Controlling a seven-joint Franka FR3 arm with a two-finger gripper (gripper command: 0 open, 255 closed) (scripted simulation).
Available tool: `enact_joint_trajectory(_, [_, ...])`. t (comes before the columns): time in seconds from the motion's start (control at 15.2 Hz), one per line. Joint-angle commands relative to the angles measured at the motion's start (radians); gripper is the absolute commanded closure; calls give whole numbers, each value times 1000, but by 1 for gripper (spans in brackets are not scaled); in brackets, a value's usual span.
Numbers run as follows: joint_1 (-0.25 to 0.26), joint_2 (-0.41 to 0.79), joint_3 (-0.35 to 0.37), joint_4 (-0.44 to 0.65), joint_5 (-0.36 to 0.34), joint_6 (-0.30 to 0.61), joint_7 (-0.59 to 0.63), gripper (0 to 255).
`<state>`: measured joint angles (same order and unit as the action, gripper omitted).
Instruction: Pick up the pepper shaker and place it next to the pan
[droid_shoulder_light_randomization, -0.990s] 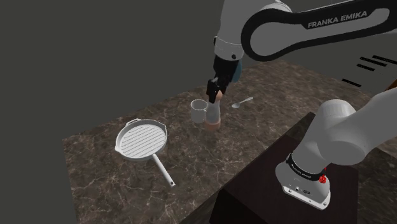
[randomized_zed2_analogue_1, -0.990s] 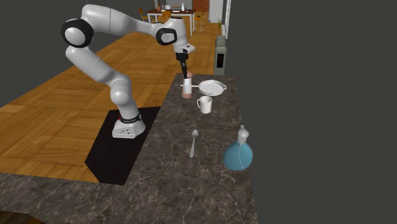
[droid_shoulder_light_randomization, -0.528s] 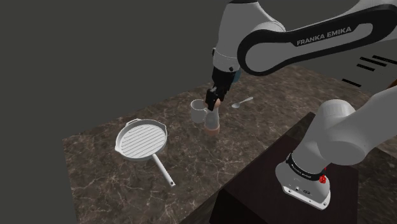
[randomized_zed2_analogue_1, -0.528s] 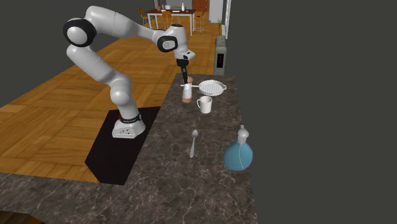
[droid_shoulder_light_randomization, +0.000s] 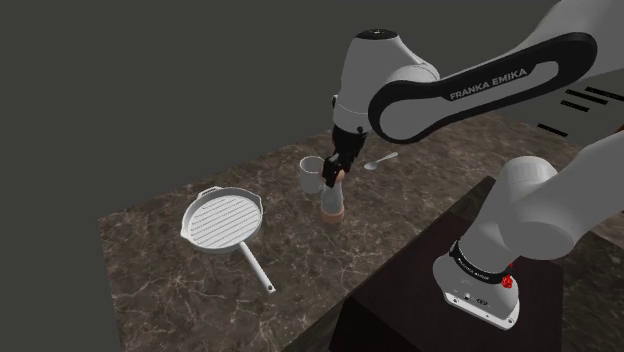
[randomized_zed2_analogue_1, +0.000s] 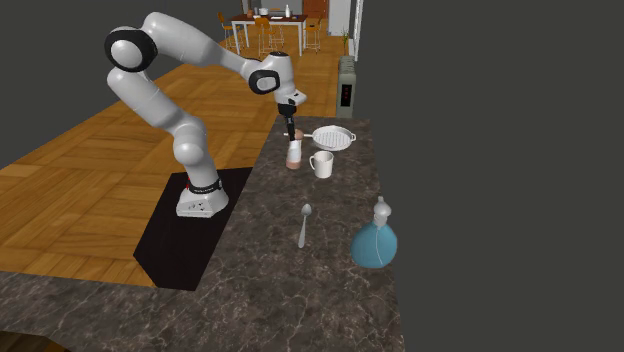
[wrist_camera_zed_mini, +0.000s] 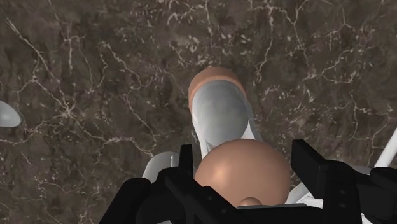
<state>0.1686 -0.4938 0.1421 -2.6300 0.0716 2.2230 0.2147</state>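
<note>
While its brown cap is clasped by the black gripper (droid_shoulder_light_randomization: 337, 170), the pepper shaker (droid_shoulder_light_randomization: 333, 198) is held upright just beside the mug (droid_shoulder_light_randomization: 312, 175), apart from the pan (droid_shoulder_light_randomization: 220, 221).

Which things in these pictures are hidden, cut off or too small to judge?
Shoulder view: the gripper covers the top of the pepper shaker and part of the mug.
Wrist view: seen from above, whether the shaker's base touches the counter is unclear; a white shape is cut off by the edge.
Second exterior view: too small to show the gripper's hold on the shaker.
</note>
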Motion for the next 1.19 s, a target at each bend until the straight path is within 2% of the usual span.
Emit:
enact_joint_trajectory(0.0, [-1,11,1,-9,0,21,0,255])
enact_joint_trajectory(0.46, [-1,11,1,-9,0,22,0,255])
enact_joint_trajectory(0.53, [-1,11,1,-9,0,22,0,0])
enact_joint_trajectory(0.86, [-1,11,1,-9,0,22,0,0])
enact_joint_trajectory(1.12, [1,-58,-8,71,-2,-127,-2,0])
